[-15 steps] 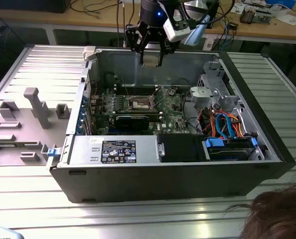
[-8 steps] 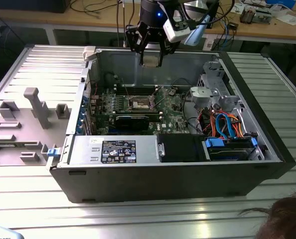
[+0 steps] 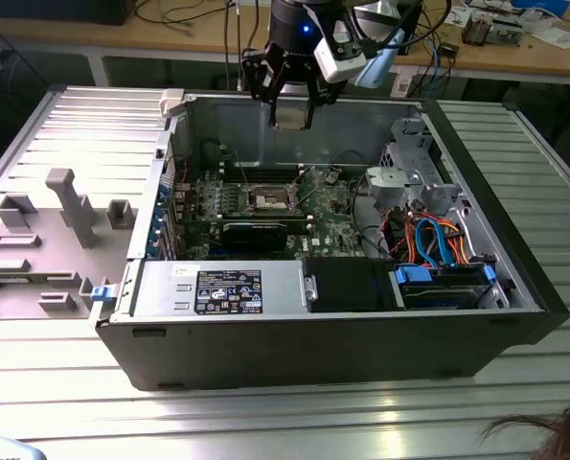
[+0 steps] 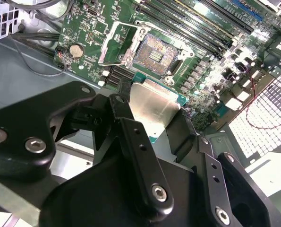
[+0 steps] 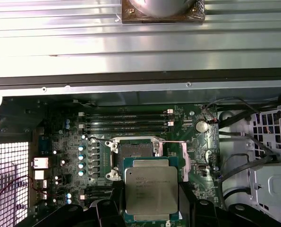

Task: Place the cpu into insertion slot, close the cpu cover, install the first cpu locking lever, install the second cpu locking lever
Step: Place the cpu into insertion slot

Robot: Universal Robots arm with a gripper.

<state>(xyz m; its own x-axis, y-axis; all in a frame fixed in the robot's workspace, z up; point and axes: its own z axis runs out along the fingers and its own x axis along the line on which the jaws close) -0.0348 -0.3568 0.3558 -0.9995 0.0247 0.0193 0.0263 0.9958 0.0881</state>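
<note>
My gripper [image 3: 289,113] hangs above the open computer case, inside its far wall, shut on the cpu. The cpu [image 5: 151,189] [image 4: 152,108] is a flat silvery square chip clamped by two edges between black fingers [image 4: 131,137]. Below it, the insertion slot [image 5: 133,152] [image 4: 154,54] [image 3: 269,199] lies bare on the green motherboard, showing a dark centre and a metal rim. The cpu cover [image 4: 113,42] [image 5: 185,160] is swung open on the coin-battery side of the slot. A thin lever wire [image 5: 145,140] runs along one edge of the slot.
Long memory slots [image 5: 131,119] lie beside the socket. A black card [image 3: 256,233] crosses the board nearer the camera. At the exterior view's right stands a drive cage with blue and orange cables [image 3: 428,240]. The case walls [image 3: 294,129] ring the board. A person's hair [image 3: 553,431] shows at the lower corner.
</note>
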